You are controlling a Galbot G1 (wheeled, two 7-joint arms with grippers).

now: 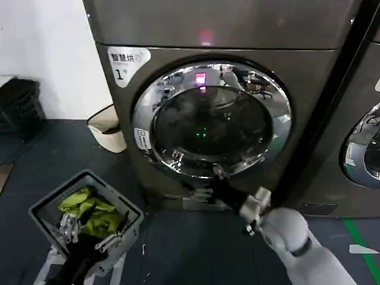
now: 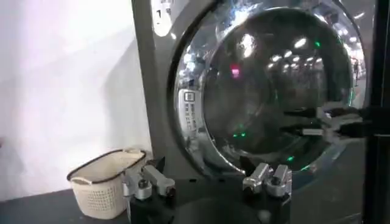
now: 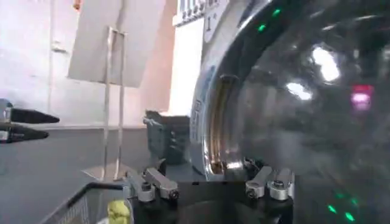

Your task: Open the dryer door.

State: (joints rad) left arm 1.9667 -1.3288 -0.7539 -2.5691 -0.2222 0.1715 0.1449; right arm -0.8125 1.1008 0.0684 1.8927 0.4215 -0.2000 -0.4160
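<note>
1. The right arm reaches up from low right toward the dryer, white forearm slanted, wrist near the floor in front of the machine.
2. Its right gripper (image 1: 218, 178) sits at the bottom rim of the door (image 1: 178, 89), fingers spread apart on either side of the chrome edge in the wrist view.
3. The door is on the front of the machine marked "1", its ring flush against the front panel, dark glass catching green and pink lights.
4. The left gripper (image 1: 89, 233) hangs low at the left, fingers spread, over a grey basket (image 1: 44, 205) holding green cloth (image 1: 89, 211).
5. A cream basket (image 1: 107, 132) stands by the wall, left of the dryer.
</note>
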